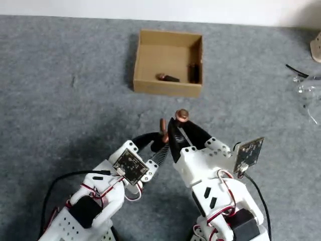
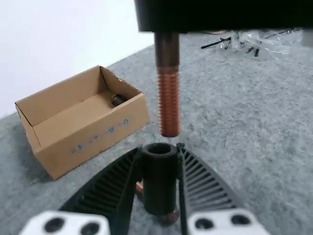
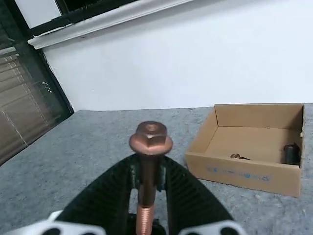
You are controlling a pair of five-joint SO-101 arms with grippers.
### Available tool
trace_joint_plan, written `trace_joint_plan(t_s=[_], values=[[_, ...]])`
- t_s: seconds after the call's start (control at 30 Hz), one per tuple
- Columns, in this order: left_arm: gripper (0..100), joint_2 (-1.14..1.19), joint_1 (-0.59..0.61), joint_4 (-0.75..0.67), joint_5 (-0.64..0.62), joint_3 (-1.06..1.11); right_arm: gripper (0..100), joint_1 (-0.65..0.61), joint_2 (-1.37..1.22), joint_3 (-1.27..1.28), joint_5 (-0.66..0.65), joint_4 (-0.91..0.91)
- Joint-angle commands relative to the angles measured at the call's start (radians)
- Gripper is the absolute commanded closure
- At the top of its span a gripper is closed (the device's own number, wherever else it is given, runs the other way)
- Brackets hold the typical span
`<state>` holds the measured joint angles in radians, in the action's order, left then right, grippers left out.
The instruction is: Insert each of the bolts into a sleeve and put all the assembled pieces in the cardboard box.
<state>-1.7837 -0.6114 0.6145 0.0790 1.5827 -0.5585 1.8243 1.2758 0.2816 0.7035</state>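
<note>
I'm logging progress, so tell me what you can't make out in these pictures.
Head of the bolt: left wrist view, hidden by the right gripper.
Bore of the sleeve: left wrist view, hidden by its own wall.
Seating of the pieces in the cardboard box: high view, too small.
Clear bag: high view, cut off by the right edge.

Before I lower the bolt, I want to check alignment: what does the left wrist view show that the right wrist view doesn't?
Left wrist view: the black sleeve upright in the left gripper, with the bolt hanging threaded tip just above its mouth, not yet in. Right wrist view: the hex head above the right gripper, which clamps the shank. Both: the bolt and the cardboard box with pieces inside.
</note>
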Motion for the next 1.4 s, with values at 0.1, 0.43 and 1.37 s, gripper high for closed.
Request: trace_joint_plan(t_s=[0.1, 0.43, 1.37], values=[[100, -0.004, 0.012, 0.038, -0.009, -0.097, 99.5, -0.01, 0.015, -0.008, -0.014, -0.007], [100, -0.047, 0.012, 0.04, -0.078, -0.101, 99.5, -0.01, 0.015, 0.133, -0.014, -0.174], [100, -0.047, 0.077, 0.078, -0.124, -0.114, 99.5, -0.096, 0.015, 0.188, -0.014, -0.153]])
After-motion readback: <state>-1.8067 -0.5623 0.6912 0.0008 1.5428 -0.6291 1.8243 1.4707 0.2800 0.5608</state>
